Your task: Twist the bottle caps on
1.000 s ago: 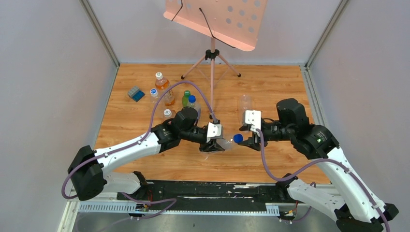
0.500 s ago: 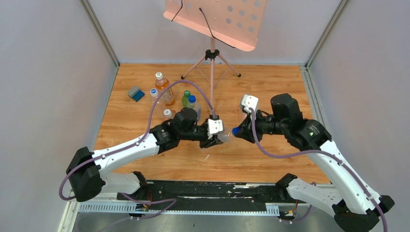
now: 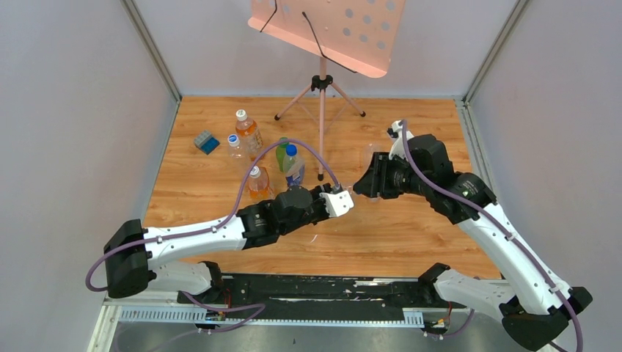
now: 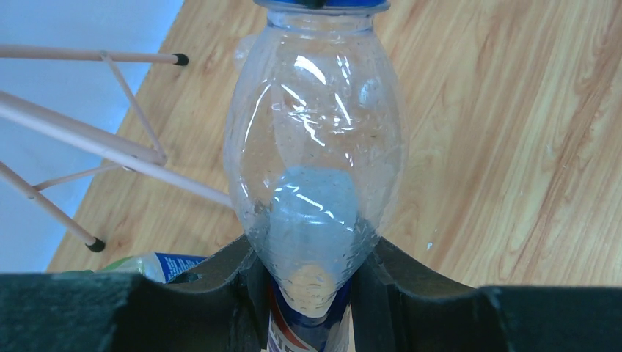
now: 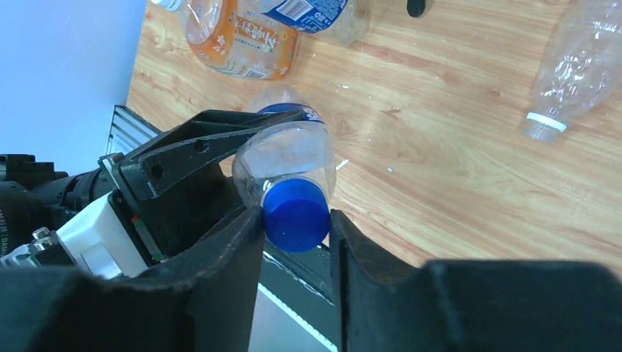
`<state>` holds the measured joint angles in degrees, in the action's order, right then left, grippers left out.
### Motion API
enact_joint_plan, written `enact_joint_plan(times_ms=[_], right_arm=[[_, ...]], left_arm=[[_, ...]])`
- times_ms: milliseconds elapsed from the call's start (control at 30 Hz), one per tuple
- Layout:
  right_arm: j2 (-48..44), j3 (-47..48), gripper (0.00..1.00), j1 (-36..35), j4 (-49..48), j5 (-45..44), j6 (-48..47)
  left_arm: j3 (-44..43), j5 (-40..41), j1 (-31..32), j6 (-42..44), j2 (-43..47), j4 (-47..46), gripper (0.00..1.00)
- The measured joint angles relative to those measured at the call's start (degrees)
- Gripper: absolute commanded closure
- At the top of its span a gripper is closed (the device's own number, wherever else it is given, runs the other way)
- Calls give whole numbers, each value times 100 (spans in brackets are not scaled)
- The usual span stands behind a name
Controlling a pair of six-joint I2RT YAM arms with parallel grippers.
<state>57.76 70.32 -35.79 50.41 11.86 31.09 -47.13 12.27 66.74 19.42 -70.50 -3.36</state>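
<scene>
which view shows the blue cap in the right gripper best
Right wrist: the blue cap sits centre frame, clamped by the right gripper on the clear bottle. Left wrist shows only its rim at the top edge; top external hides it.

Clad in white shells (image 3: 191,238) over black joints (image 3: 282,213), trailed by looping purple cables (image 3: 89,275); matte black, angular-fingered left gripper (image 4: 312,264) and right gripper (image 5: 293,220).
</scene>
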Motion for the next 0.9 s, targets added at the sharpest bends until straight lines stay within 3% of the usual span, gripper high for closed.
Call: enact_joint_plan(times_ms=[33, 133, 400, 533, 700, 900], right_arm=[[-13, 4, 44, 2, -15, 2, -76], [-146, 13, 37, -9, -105, 157, -793], [-1134, -83, 38, -13, -175, 929, -3971], [-1292, -160, 39, -24, -44, 1628, -5202], [-1123, -214, 42, -127, 120, 2129, -6035], [-881, -214, 45, -356, 387, 2367, -6406]], left_arm=[[2, 37, 7, 17, 0, -31, 96], [4, -72, -57, 2, 0, -44, 96], [4, -2096, -944, -166, 164, 367, 94], [-66, -3224, -1025, -72, 214, 763, 92], [-321, -4221, -1016, 140, 192, 1259, 91], [-472, -4666, -1023, 280, 94, 1493, 91]])
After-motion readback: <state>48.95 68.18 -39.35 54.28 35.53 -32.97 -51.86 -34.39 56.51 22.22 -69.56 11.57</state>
